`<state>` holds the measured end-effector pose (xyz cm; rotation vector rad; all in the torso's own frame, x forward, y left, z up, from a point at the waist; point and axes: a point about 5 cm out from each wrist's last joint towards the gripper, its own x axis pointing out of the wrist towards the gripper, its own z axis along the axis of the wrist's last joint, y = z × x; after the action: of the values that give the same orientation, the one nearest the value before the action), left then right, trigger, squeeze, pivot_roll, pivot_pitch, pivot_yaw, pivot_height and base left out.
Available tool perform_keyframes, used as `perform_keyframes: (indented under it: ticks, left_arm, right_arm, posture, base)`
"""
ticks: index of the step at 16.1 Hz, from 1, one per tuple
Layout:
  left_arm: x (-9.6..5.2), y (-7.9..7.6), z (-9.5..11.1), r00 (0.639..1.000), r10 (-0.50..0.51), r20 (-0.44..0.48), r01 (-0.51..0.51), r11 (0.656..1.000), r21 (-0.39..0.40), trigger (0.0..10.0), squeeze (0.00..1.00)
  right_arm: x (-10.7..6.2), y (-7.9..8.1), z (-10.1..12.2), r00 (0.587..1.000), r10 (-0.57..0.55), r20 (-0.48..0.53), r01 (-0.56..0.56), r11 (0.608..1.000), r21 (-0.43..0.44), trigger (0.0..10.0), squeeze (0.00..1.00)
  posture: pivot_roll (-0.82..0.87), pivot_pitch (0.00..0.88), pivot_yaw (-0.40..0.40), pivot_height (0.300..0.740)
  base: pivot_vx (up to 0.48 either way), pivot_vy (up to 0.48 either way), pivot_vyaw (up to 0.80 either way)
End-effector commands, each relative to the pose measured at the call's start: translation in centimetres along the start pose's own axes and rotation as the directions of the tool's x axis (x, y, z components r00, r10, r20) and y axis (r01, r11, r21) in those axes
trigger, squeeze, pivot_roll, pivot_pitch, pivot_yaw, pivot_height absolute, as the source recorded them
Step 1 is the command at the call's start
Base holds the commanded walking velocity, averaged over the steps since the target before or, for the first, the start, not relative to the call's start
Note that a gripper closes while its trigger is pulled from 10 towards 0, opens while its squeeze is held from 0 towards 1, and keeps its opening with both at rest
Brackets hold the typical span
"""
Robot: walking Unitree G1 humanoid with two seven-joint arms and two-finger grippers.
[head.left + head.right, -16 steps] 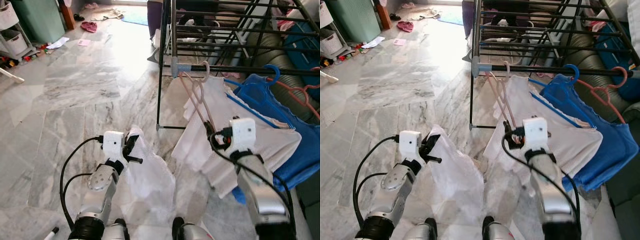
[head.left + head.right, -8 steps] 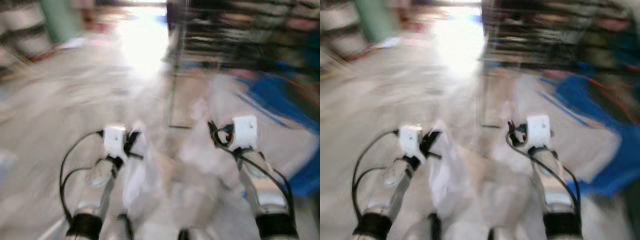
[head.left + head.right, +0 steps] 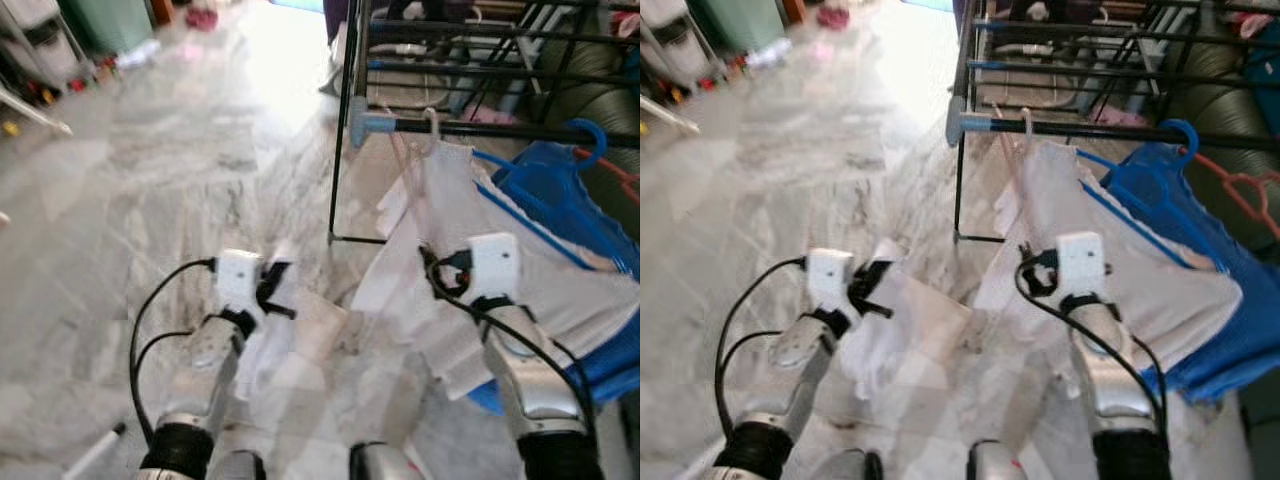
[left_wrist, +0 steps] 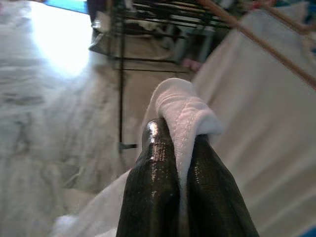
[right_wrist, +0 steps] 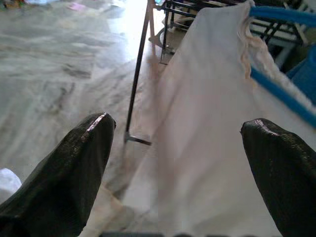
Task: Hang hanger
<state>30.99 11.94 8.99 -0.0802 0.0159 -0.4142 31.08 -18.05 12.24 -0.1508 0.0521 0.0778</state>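
Left eye view, upper right: pink hanger [image 3: 412, 165] hooked on the drying rack [image 3: 480, 128], white shirt [image 3: 480, 250] draped from the blue hanger behind it. Left wrist view, centre: left end effector [image 4: 182, 197] clamped together on white cloth [image 4: 183, 111]. Right wrist view: right end effector [image 5: 177, 148] spread wide apart, white shirt ahead.

You see two silver metal forearms, each ending at a white box-shaped wrist housing and ringed near the elbow by a ribbed black collar. A looping black cable runs from each housing down along its arm. The left gripper [image 3: 277, 290] and the right gripper [image 3: 428, 262] carry black fingers; in the wrist views those fingers [image 4: 153, 192] are glossy, with a fine woven texture and rounded tips [image 5: 74, 168]. At six o'clock sit two rounded dark-and-silver body parts
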Motion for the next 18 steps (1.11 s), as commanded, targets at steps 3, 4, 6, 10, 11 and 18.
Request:
perform_keyframes:
  ticks: [3, 4, 6, 10, 11, 18]
  left_arm:
    - [-0.9, 1.1, -0.2, 0.999, 0.041, -0.005, -0.041, 0.999, 0.006, 10.0, 0.0]
    - [-0.9, 1.1, -0.2, 0.999, 0.042, -0.005, -0.042, 0.999, 0.006, 10.0, 0.0]
    - [-0.9, 1.1, -0.3, 0.999, 0.043, -0.006, -0.043, 0.999, 0.007, 10.0, 0.0]
    - [-0.9, 1.1, -0.4, 0.999, 0.042, -0.014, -0.041, 0.999, 0.011, 10.0, 0.0]
    - [-0.8, 1.1, -0.4, 0.999, 0.042, -0.017, -0.042, 0.999, 0.011, 10.0, 0.0]
    - [-0.8, 1.0, -0.5, 0.999, 0.045, -0.023, -0.045, 0.999, 0.009, 10.0, 0.0]
  right_arm:
    - [-0.1, 0.7, 0.6, 0.999, 0.03, 0.02, -0.03, 0.999, 0.017, 10.0, 0.0]
    - [0.0, 0.6, 0.7, 0.999, 0.03, 0.021, -0.03, 1.0, 0.007, 10.0, 0.0]
    - [0.0, 0.7, 0.6, 0.999, 0.033, 0.017, -0.033, 0.999, -0.009, 10.0, 0.0]
    - [0.1, 0.8, 1.2, 0.996, 0.06, 0.07, -0.055, 0.996, -0.065, 10.0, 0.0]
    - [0.1, 0.6, 1.6, 0.993, 0.06, 0.099, -0.053, 0.996, -0.079, 10.0, 0.0]
    - [0.1, 0.5, 2.4, 0.988, 0.071, 0.137, -0.067, 0.997, -0.036, 10.0, 0.0]
  posture:
    - [-0.08, 0.223, -0.001, 0.74]
    - [-0.08, 0.221, -0.001, 0.74]
    - [-0.08, 0.221, -0.001, 0.74]
    - [-0.09, 0.221, -0.001, 0.74]
    - [-0.09, 0.219, -0.001, 0.74]
    - [-0.09, 0.224, 0.006, 0.74]
  base:
    - [0.0, 0.0, 0.0]
    - [0.0, 0.0, 0.0]
    - [0.0, 0.0, 0.0]
    - [0.0, 0.0, 0.0]
    - [0.0, 0.0, 0.0]
    - [0.0, 0.0, 0.0]
